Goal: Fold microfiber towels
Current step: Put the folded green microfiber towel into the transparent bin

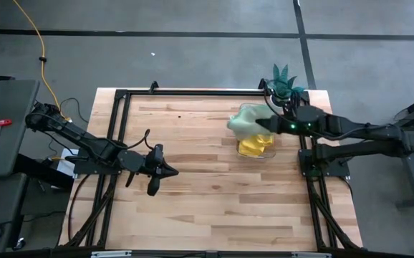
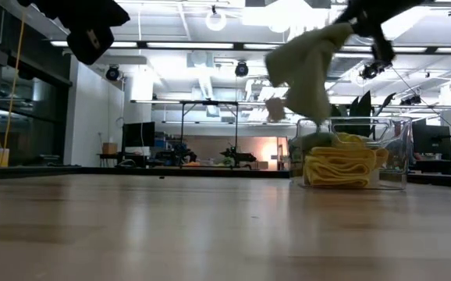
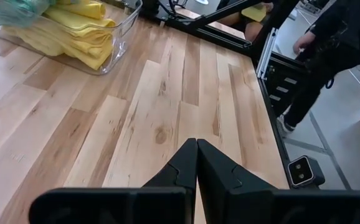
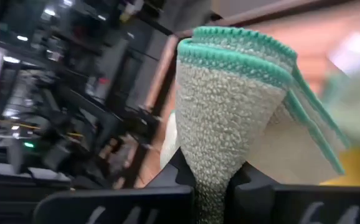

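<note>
Fetch step: right gripper [image 4: 208, 180], jaws clamped on a pale sage-green microfiber towel [image 1: 244, 120], lifts it above the clear plastic bin [image 2: 393, 156] of folded yellow microfiber towels [image 2: 339, 168] near the wooden table's [image 1: 193, 179] right edge; left gripper [image 3: 197, 163], jaws together, waits mid-table; next, judged: spread it flat on open tabletop.

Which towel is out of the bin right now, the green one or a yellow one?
The green towel: it hangs from the right gripper, lifted above the clear bin, while the yellow towels lie folded inside.

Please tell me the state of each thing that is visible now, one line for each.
Green towel: pinched in right gripper, hanging above the bin.
Yellow towels: piled in the bin.
Clear bin: upright on the table.
Left gripper: shut, empty, above bare table.
</note>
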